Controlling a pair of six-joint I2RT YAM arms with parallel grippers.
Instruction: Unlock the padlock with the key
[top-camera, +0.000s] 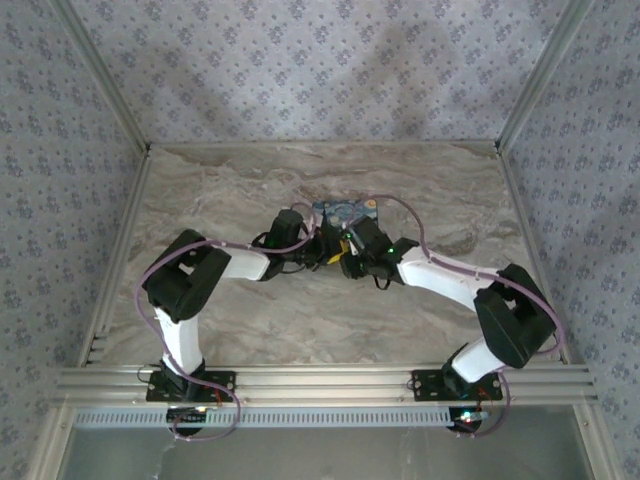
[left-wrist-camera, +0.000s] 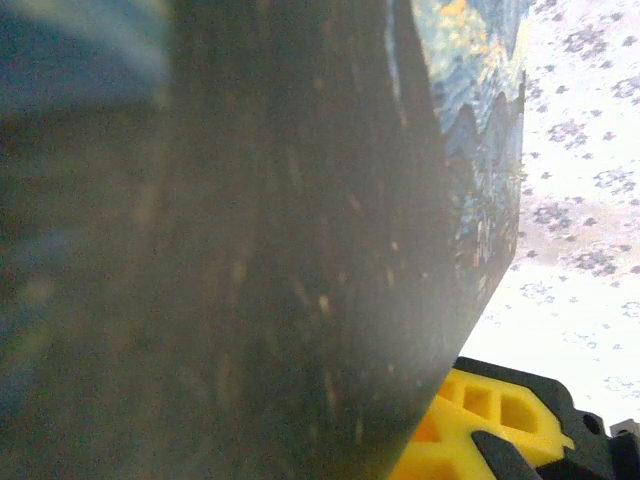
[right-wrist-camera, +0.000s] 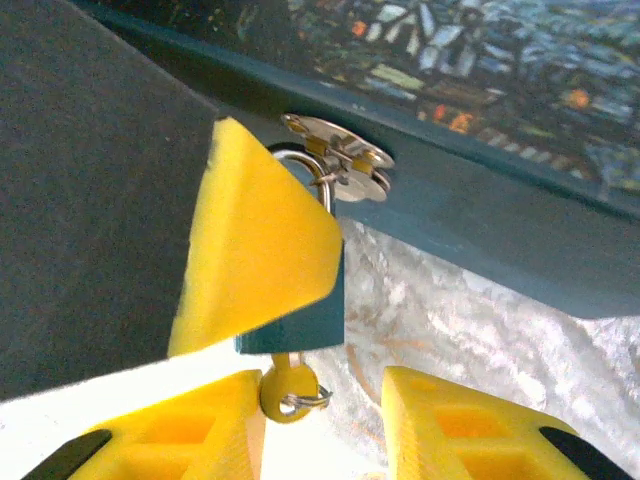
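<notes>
Two arms are angled in from 8 and 4 o'clock of the top view toward a blue-patterned box (top-camera: 343, 212) that sits near the middle of the marbled table (top-camera: 230, 180). The left gripper (top-camera: 320, 244) is set against the box's near side from 9 o'clock, and its jaws are pressed together on the padlock (right-wrist-camera: 300, 325). In the right wrist view, one of its yellow pads (right-wrist-camera: 250, 240) is laid flat over the left part of the teal body. The padlock is hung by its shackle from a metal hasp (right-wrist-camera: 335, 160) on the box's dark front edge, at 12 o'clock of the lock. A yellow key (right-wrist-camera: 283, 388) is seated in the lock's underside, at 6 o'clock. The right gripper (right-wrist-camera: 320, 430) is held below, its fingers (right-wrist-camera: 470, 430) spread to either side of the key, the left one just beside the key's head.
</notes>
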